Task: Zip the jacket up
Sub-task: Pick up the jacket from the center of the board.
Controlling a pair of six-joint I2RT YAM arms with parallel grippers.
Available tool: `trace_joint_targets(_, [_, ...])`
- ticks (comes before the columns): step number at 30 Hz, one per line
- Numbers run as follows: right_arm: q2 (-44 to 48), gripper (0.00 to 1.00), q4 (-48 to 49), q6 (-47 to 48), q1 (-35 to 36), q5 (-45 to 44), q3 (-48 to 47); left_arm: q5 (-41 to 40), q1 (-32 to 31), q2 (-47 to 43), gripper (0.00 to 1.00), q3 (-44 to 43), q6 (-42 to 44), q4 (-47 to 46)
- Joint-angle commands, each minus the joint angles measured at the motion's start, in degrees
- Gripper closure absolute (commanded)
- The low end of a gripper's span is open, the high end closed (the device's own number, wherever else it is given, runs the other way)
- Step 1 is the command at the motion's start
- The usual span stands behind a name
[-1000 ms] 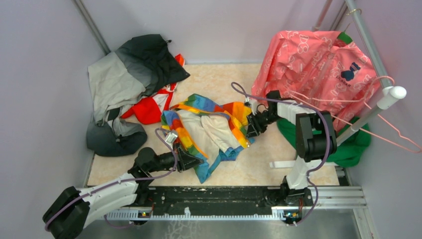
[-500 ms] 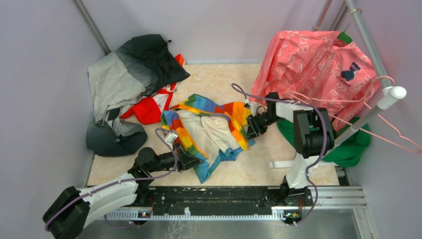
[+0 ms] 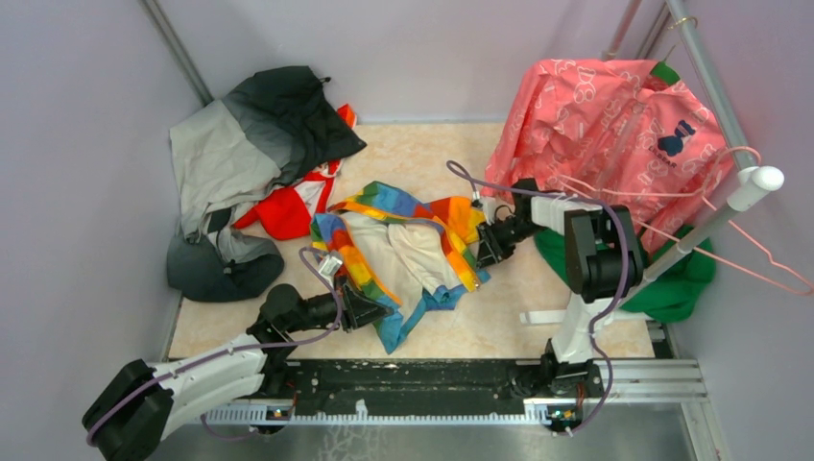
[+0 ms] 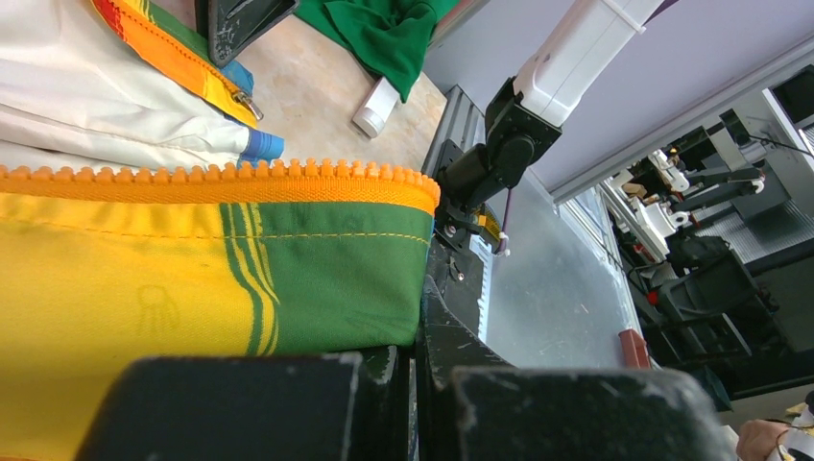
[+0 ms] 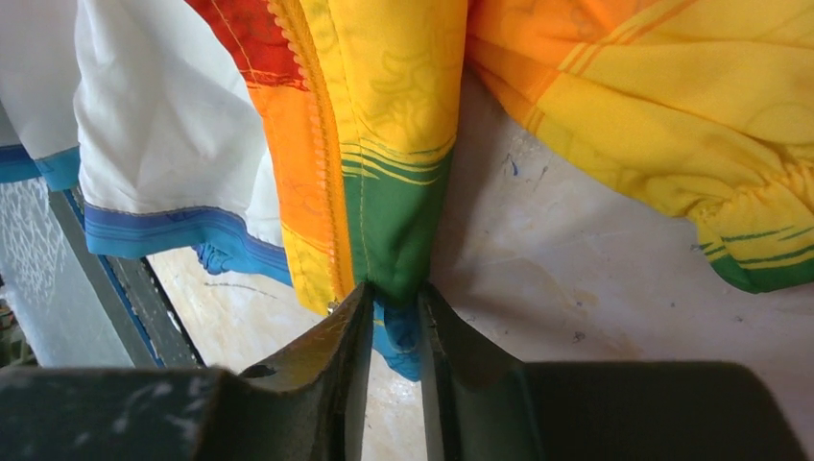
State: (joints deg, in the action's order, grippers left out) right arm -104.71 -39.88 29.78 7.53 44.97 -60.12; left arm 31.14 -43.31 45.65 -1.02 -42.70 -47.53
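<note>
The rainbow-striped jacket lies open on the table's middle, pale lining up. My left gripper is shut on its near-left front edge; the left wrist view shows the green and yellow panel with orange zipper teeth pinched at the jaws, and the zipper slider on the other edge. My right gripper is closing on the jacket's right front edge; the right wrist view shows green and blue fabric between the fingers beside the orange zipper tape.
A grey-and-black jacket and a red garment lie at the back left. A pink patterned garment hangs on a rack at the right, with pink hangers and green cloth below.
The right arm has moved very slightly down at the jacket's edge. The left arm and the jacket look unchanged.
</note>
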Motion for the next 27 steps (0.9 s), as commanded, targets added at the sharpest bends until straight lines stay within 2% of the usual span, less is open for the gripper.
trace_joint_targets(1, [-0.2, 0.83, 0.2, 0.5, -0.3, 0.1, -1.5, 0.0, 0.1, -0.7, 1.00, 3.4, 0.6, -1.2])
trace_joint_targets(4, [2.2, 0.99, 0.1, 0.8, -0.3, 1.7, -1.5, 0.1, 0.1, -0.9, 1.00, 3.4, 0.5, -1.1])
trace_joint_targets(5, [3.1, 1.00, 0.1, 0.9, -0.3, 2.5, -1.4, 0.1, 0.1, -1.0, 1.00, 3.4, 0.4, -1.1])
trace_joint_targets(12, [9.6, 1.00, 2.8, 0.7, -0.6, 6.7, 0.1, 0.0, 0.0, -1.0, 1.00, 3.2, 0.6, -0.6])
trace_joint_targets(17, [11.0, 1.00, 7.3, -2.2, -0.4, 4.3, 1.8, -0.2, 0.1, -0.1, 1.00, 2.5, 0.9, -0.4])
trace_joint_targets(21, [9.8, 1.00, 10.0, -4.8, 0.7, -0.8, 2.4, -0.1, 0.1, 1.3, 1.00, 2.0, 0.9, -1.2])
trace_joint_targets(27, [6.2, 1.00, 10.0, -6.2, 1.2, -3.6, 1.8, 0.0, 0.0, 3.5, 1.00, 1.7, 0.8, -2.6])
